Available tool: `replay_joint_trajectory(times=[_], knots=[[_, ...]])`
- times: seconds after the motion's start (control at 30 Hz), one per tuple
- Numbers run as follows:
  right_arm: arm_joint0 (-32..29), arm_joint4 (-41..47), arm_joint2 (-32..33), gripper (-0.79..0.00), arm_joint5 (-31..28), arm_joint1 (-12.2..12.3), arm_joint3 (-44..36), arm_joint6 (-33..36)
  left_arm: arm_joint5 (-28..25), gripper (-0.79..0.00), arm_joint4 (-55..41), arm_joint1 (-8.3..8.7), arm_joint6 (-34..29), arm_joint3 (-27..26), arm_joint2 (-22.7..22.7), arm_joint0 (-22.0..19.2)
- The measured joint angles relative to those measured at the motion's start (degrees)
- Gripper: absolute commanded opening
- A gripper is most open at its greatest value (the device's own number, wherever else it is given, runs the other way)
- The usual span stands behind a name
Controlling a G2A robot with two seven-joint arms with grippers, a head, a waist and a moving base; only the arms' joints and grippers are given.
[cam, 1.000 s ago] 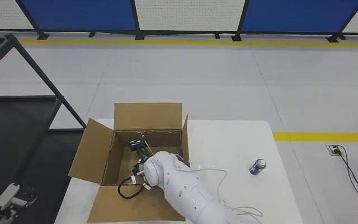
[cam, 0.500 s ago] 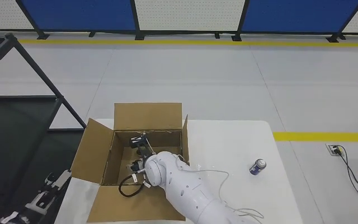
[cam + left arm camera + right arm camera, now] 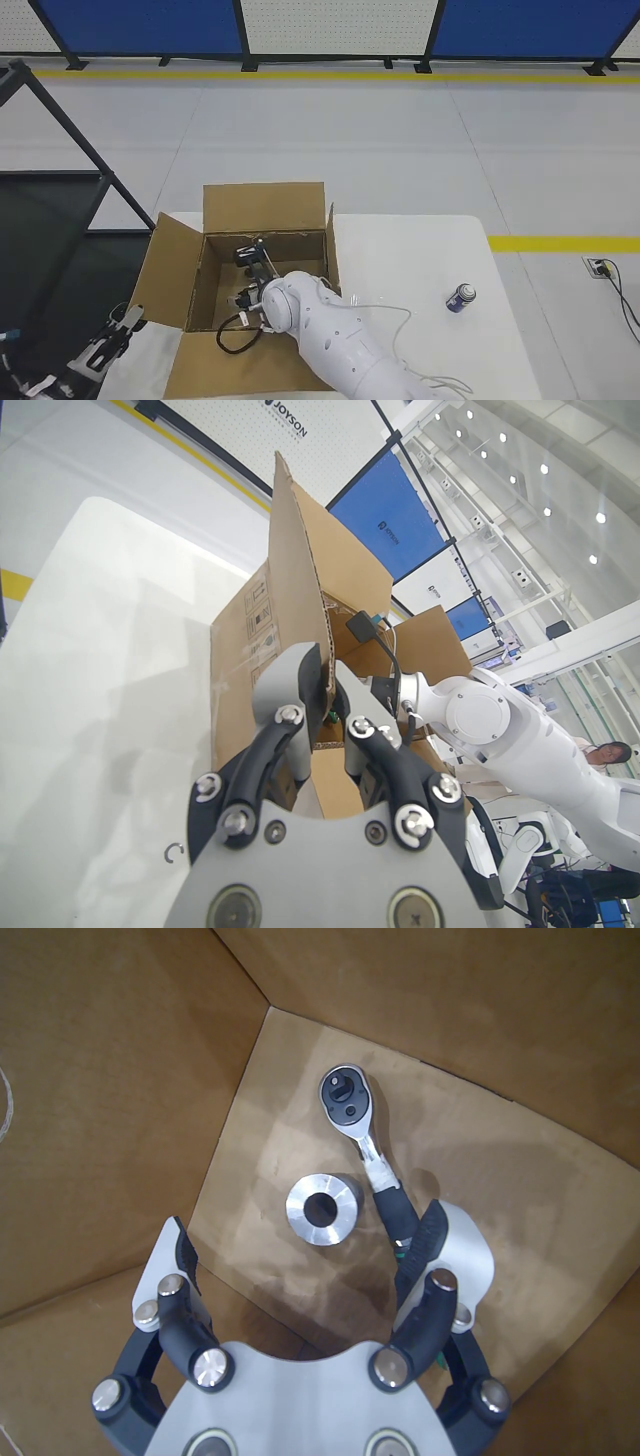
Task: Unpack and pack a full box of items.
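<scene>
Cardboard box (image 3: pixel 265 207) stands open on the left part of a white table (image 3: pixel 420 260), with all of its flaps folded outward. At the far left of the scene, the left gripper (image 3: pixel 325 680) is pressed together on the left flap (image 3: pixel 160 265). It pinches the flap's cut edge at the near corner, with one pad on each face of the cardboard.

Further right, the right arm (image 3: pixel 300 320) comes over the near side of the box and points down into it. The right gripper (image 3: pixel 306 1223) hangs inside the box above the floor with its fingers spread wide, holding nothing.

A short metal sleeve (image 3: pixel 322 1215) with a round bore stands on the box floor between those fingers. A ratchet (image 3: pixel 357 1128) lies flat just beside the sleeve, its head toward a corner of the floor. Its black handle runs up against one finger (image 3: pixel 425 1238); I cannot tell whether the two touch.

Well to the right of the box, a small blue-and-white can (image 3: pixel 460 297) stands alone on the table near its right edge.
</scene>
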Motion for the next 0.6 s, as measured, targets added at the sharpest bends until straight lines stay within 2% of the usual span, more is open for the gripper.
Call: replay_joint_trajectory(times=[0.33, 0.37, 0.4, 0.43, 0.47, 0.53, 0.6], knots=[[-0.60, -2.67, -0.45, 0.000, 2.18, -0.19, -0.25, 0.47, -1.61, -0.785, 0.05, -0.17, 1.32, -0.81, -0.24, 2.90], [-0.68, -2.99, -0.55, 0.000, 2.51, -0.20, -0.32, 0.61, -1.74, -0.686, 0.06, -0.17, 1.38, -0.83, -0.27, 3.09], [-0.79, -3.38, -0.67, 0.000, 2.88, -0.22, -0.42, 0.83, -1.83, -0.314, 0.04, -0.19, 1.50, -0.85, -0.30, 3.32], [-0.87, -3.61, -0.73, 0.000, 3.11, -0.23, -0.50, 0.95, -1.83, -0.099, -0.06, -0.20, 1.63, -0.86, -0.32, 3.45], [-0.96, -3.77, -0.76, 0.000, 3.24, -0.24, -0.58, 1.01, -1.77, 0.000, -0.16, -0.21, 1.77, -0.88, -0.33, 3.57], [-1.12, -4.05, -0.78, -0.006, 3.38, -0.24, -0.67, 1.09, -1.65, 0.000, -0.33, -0.24, 1.96, -1.00, -0.34, 3.80], [-1.26, -4.33, -0.80, -0.209, 3.46, -0.25, -0.75, 0.95, -1.66, 0.000, -0.44, -0.24, 2.09, -1.05, -0.45, 4.00]])
